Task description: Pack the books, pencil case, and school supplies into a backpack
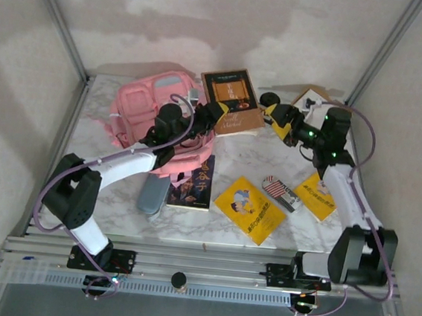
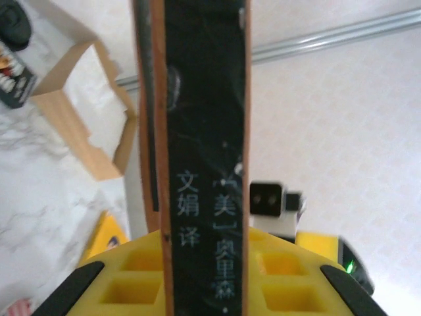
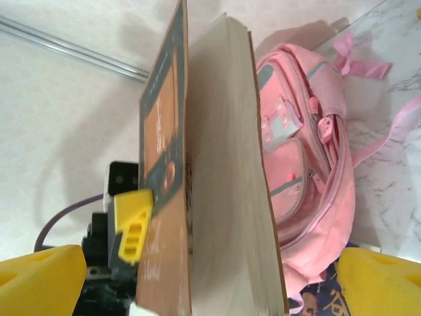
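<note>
The brown book with the gold panel (image 1: 231, 100) is held up off the table beside the pink backpack (image 1: 155, 111). My left gripper (image 1: 217, 114) is shut on its left edge. In the left wrist view its black spine (image 2: 204, 131) runs up from between the yellow fingers (image 2: 276, 276). My right gripper (image 1: 275, 118) stands open at the book's right edge, and the page edge (image 3: 227, 171) lies between its wide-apart fingers (image 3: 39, 276). On the table lie the dark blue book (image 1: 192, 182), two yellow books (image 1: 251, 209) (image 1: 316, 196), the flag-striped pack (image 1: 274, 187) and the grey-blue pencil case (image 1: 153, 195).
A cardboard tray (image 1: 314, 101) sits at the back right behind my right arm, also seen as the cardboard tray (image 2: 79, 125) in the left wrist view. A black item with orange marks (image 1: 291, 200) lies next to the round black object. The backpack (image 3: 309, 151) lies just left of the held book.
</note>
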